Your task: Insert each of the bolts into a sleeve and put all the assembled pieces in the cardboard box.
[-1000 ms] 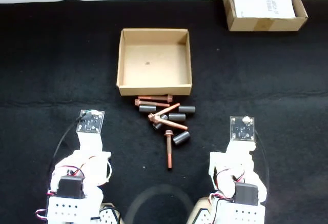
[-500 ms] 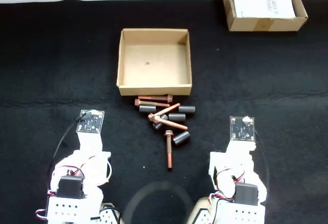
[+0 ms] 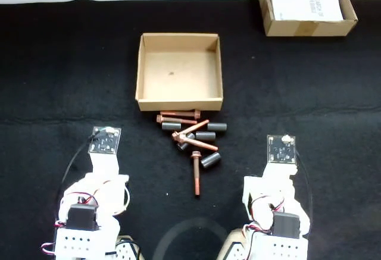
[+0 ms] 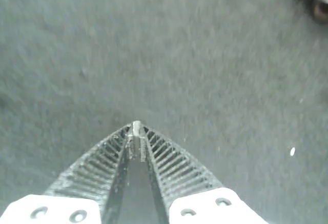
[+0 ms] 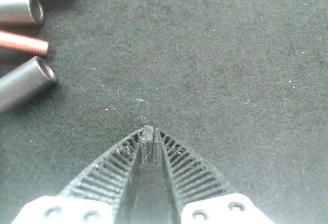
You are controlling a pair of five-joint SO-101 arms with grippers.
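Centrally in the high view, five copper bolts [image 3: 196, 177] and at least five dark sleeves [image 3: 205, 135] lie piled just below the open cardboard box [image 3: 140, 69]. A second box [image 3: 300, 29] sits upper right. The left gripper [image 4: 136, 130], lower left, and the right gripper [image 5: 148, 133], lower right, have their fingertips pressed together on nothing. The pile lies between them, apart from both.

Bolts [image 3: 196, 177]: copper-coloured metal, threaded, slight sheen.
Sleeves [image 3: 211, 160]: grey metal, smooth, dull gloss.
Cardboard box [image 3: 179, 103]: plain brown card, matt.
Table cover [image 3: 71, 81]: black cloth, matt, finely fuzzy.
Left gripper [image 4: 136, 127], right gripper [image 5: 148, 130]: dark ribbed plastic, white plastic at the base.
Far right box [image 3: 303, 29]: brown card, holding a white paper sheet [image 3: 305, 4].
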